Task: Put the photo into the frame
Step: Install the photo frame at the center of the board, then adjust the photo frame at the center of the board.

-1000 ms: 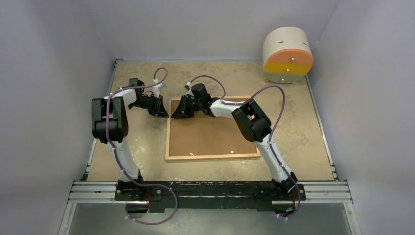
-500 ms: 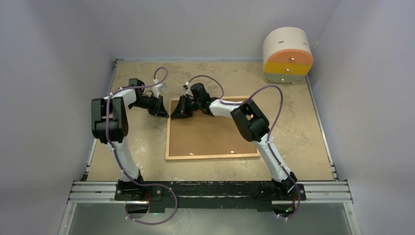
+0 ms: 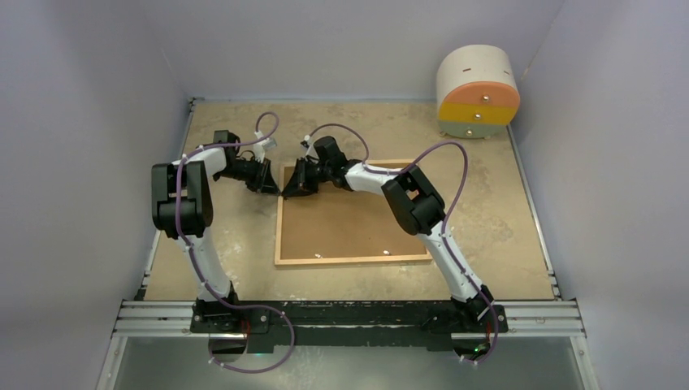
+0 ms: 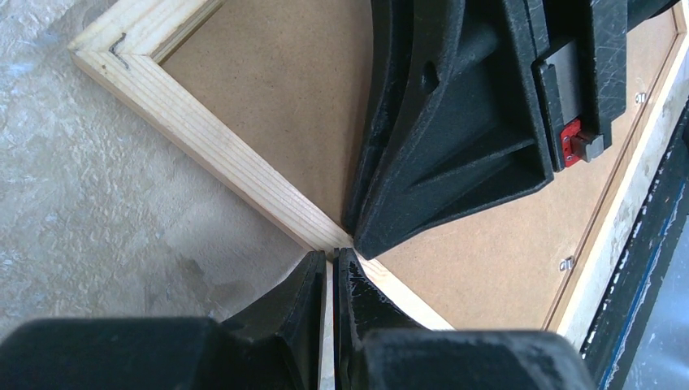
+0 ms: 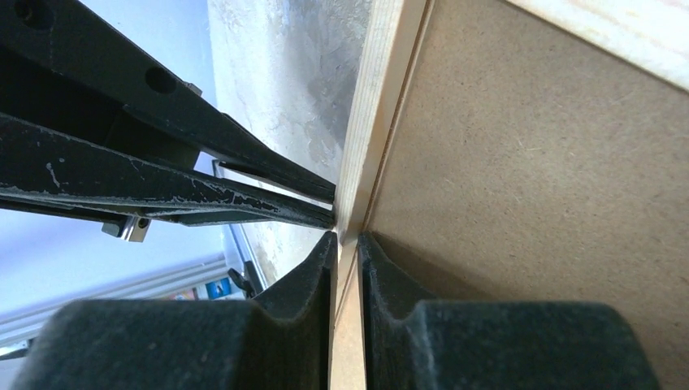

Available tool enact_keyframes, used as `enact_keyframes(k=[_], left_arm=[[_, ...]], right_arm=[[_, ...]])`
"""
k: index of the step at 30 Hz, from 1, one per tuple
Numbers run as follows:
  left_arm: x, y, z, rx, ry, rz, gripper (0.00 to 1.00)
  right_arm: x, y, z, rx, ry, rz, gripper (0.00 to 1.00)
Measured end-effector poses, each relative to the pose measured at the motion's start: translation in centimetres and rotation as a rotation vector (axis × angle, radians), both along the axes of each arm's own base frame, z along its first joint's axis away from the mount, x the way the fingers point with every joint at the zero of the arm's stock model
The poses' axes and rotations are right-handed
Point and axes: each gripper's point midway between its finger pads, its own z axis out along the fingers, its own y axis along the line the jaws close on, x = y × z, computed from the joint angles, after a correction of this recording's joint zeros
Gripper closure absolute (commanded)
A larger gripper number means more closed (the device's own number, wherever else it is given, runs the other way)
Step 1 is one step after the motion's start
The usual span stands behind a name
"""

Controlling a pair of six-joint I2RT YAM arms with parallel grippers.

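Round cream drawer unit (image 3: 477, 89) — far-right corner, brown backing panel (image 3: 345, 227), speckled table (image 3: 504, 227)

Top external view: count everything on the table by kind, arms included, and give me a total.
Robot arms: 2, the left arm and the right arm
Wooden frame: 1
Brown backing panel: 1
Round drawer unit: 1
Photo: 0 in view
Total: 5
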Motion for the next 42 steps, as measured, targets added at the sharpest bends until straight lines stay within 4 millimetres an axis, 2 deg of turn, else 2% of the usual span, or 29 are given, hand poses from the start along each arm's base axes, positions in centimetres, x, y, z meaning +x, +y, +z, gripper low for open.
enact_keyframes(k=[4,7,9,11,14,17,20,21,23,26,28,32,35,39,42], left_arm=[[-0.1,0.0,0.1,0.005,-0.014,-0.012,1.00],[-0.2,0.1,0.2,0.012,-0.019,-0.021,1.00],[-0.4,0.3,0.2,0.029,-0.024,-0.031,1.00],[-0.6,0.9,0.0,0.072,-0.032,-0.040,1.00],[-1.6,1.8,-0.9,0.135,-0.036,-0.062,1.00],[-2.9,2.1,-1.2,0.159,-0.038,-0.083,1.00],[-4.3,2.2,-1.4,0.199,-0.059,-0.114,1.00],[-4.7,2.0,-1.4,0.210,-0.068,-0.128,1.00],[-5.5,1.6,-1.4,0.232,-0.086,-0.159,1.00],[-6.4,0.5,-1.5,0.254,-0.109,-0.217,1.00],[-6.7,0.0,-1.5,0.276,-0.129,-0.248,1.00],[-7.2,-0.5,-1.5,0.308,-0.162,-0.295,1.00],[-7.4,-0.6,-1.6,0.321,-0.179,-0.319,1.00],[-7.8,-0.7,-1.6,0.337,-0.192,-0.349,1.00],[-8.7,-0.6,-1.6,0.362,-0.173,-0.372,1.00]], right_arm=[[0.5,-0.2,0.5,-0.013,-0.007,0.002,0.66],[1.4,-0.9,1.3,-0.012,-0.029,-0.007,0.49],[2.3,-2.1,2.1,-0.015,-0.043,-0.029,0.39],[3.3,-4.9,3.4,-0.029,-0.051,-0.076,0.29],[5.3,-11.1,6.3,-0.053,-0.092,-0.197,0.22],[7.3,-18.9,9.5,-0.094,-0.167,-0.370,0.17],[8.9,-27.5,11.1,-0.188,-0.241,-0.584,0.15],[9.0,-30.2,11.0,-0.228,-0.254,-0.652,0.14],[8.4,-34.3,10.0,-0.306,-0.253,-0.754,0.12],[6.7,-38.7,6.7,-0.437,-0.201,-0.855,0.12],[5.6,-40.1,4.2,-0.505,-0.149,-0.874,0.12],[4.7,-40.3,0.0,-0.577,-0.069,-0.844,0.13],[6.2,-39.4,0.6,-0.543,-0.104,-0.839,0.14],[7.7,-37.9,0.2,-0.562,-0.131,-0.809,0.15],[10.9,-35.6,0.2,-0.581,-0.185,-0.777,0.15]])
